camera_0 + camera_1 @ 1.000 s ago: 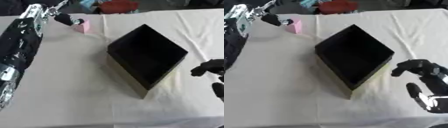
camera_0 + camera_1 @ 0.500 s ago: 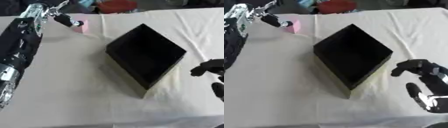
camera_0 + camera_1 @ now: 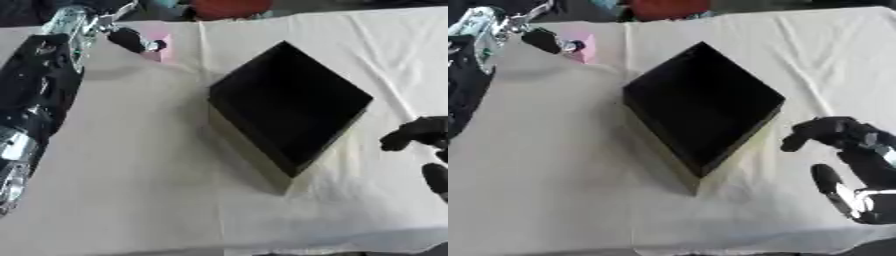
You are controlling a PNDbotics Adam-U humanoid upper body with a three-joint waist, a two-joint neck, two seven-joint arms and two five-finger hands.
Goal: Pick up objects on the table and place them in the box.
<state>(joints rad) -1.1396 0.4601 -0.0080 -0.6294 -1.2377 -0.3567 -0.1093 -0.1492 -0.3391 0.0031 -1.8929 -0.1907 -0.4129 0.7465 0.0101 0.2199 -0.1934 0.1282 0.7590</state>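
A white cloth covers the surface, creased here and there, and runs nearly edge to edge in both eye views. No brand, label or writing can be read anywhere on it or on the things it carries.

The black box sits near the middle, turned so that one corner points toward the robot and another away. Its top is open, the inside is dark, and nothing can be made out in it. A pale yellowish side wall shows along its lower right edge in the right eye view.

The robot's left arm, black with silver joints, stretches up the left side to the far left corner. There the left robot hand has its dark fingers bent around the near side of a small pink block, touching it; whether the block is lifted off the cloth cannot be told. The block is well apart from the box, up and to its left.

The right robot hand shows at the right edge, just beside the box's right corner, its fingers curled and holding nothing.

Beyond the far edge lies something red.
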